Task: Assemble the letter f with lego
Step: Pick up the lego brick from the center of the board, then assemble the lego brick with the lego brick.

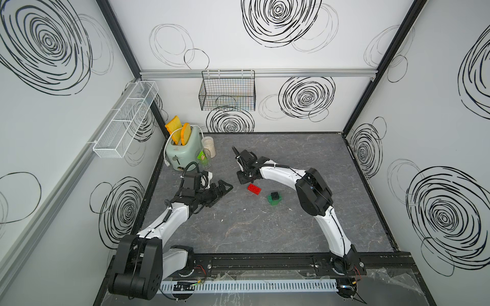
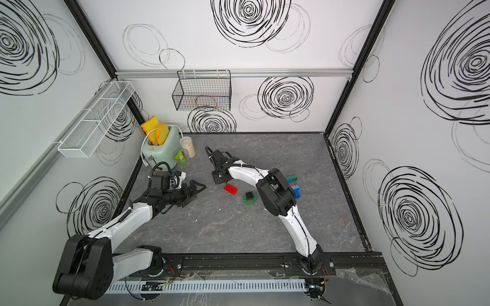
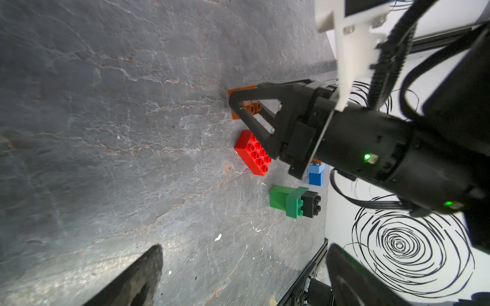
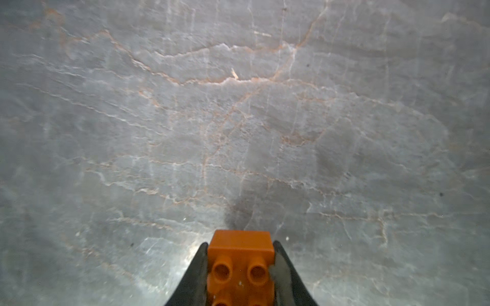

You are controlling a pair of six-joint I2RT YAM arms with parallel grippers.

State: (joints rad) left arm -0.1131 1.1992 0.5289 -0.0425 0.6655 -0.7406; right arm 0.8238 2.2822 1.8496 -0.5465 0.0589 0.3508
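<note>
While right pincer (image 4: 240,244) clamps studded orange brick (image 4: 240,254), veined grey tabletop (image 4: 238,119)

Right gripper (image 4: 240,267) clamps orange brick (image 4: 240,245); grey tabletop (image 4: 238,119) beyond.

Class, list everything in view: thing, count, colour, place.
orange brick: one, orange, in right gripper.
red brick: one, red, table centre.
stack: one, black on green, beside red brick.
brick pile: count unclear, blue, green, orange, right of stack.
toaster: one, mint, back corner.
toast slices: two, orange, in toaster.
jar, glass: one each, clear, beside toaster.
wire basket: one, black, back wall.
mesh rack: one, white, left wall.
left gripper: one, black, open.
right gripper: one, black, shut on orange brick.
</note>
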